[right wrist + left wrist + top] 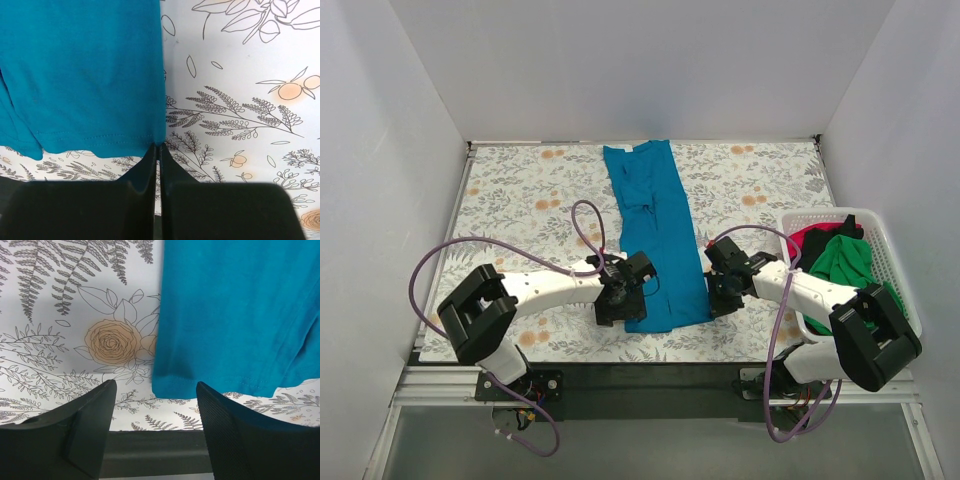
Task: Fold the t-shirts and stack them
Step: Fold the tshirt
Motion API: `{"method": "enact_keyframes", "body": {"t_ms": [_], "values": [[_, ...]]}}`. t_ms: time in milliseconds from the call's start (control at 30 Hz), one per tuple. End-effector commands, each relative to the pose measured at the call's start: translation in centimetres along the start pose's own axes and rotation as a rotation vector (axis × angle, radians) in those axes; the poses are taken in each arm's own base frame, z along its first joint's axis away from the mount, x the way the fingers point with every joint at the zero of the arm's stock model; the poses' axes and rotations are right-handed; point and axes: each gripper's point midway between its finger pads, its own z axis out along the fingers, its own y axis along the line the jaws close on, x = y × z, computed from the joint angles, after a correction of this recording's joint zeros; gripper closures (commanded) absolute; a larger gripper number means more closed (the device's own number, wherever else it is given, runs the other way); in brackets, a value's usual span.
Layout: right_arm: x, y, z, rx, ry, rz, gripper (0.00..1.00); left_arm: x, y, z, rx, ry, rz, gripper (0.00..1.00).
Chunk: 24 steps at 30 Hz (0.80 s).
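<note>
A teal-blue t-shirt [655, 230] lies on the floral table cover as a long narrow strip, its hem at the near end. My left gripper [617, 308] hovers open at the hem's near-left corner; in the left wrist view the gripper [156, 385] has its fingers spread, with the shirt [235, 315] just beyond them. My right gripper [717, 303] is at the near-right corner; in the right wrist view the gripper [160, 147] is shut, pinching the corner of the shirt's hem [80, 70]. A green shirt [845, 260] and a red-magenta shirt [815, 238] lie bunched in the basket.
A white slatted basket [895, 262] stands at the right edge of the table, beside the right arm. White walls close in the left, back and right sides. A black bar runs along the table's near edge [650, 350]. Purple cables loop over both arms.
</note>
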Motion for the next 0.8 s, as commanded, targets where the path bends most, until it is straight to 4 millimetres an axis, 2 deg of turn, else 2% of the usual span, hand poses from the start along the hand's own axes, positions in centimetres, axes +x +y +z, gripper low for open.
{"method": "enact_keyframes", "body": {"t_ms": [0, 300, 433, 567, 600, 633, 767], "values": [[2.1, -0.6, 0.4, 0.012, 0.076, -0.035, 0.99, -0.1, -0.5, -0.4, -0.028, -0.017, -0.004, 0.37], [1.9, 0.0, 0.2, -0.019, 0.077, -0.056, 0.99, 0.7, 0.0, 0.5, -0.089, 0.0, -0.001, 0.55], [2.3, -0.1, 0.1, -0.025, 0.087, -0.06, 0.99, 2.0, 0.3, 1.2, -0.118, 0.044, 0.019, 0.63], [2.6, 0.3, -0.2, -0.048, 0.1, -0.067, 0.99, 3.5, 1.1, 1.4, -0.134, 0.088, 0.021, 0.86], [2.8, 0.5, -0.4, -0.062, 0.11, -0.067, 0.99, 3.8, 1.5, 1.4, -0.138, 0.098, 0.022, 0.95], [2.9, 0.7, -0.5, -0.07, 0.113, -0.07, 0.99, 4.1, 1.7, 1.2, -0.135, 0.11, 0.021, 0.99], [4.5, 1.1, -1.3, -0.1, 0.189, -0.096, 0.99, 5.3, 2.5, -0.1, -0.138, 0.153, 0.037, 1.0]]}}
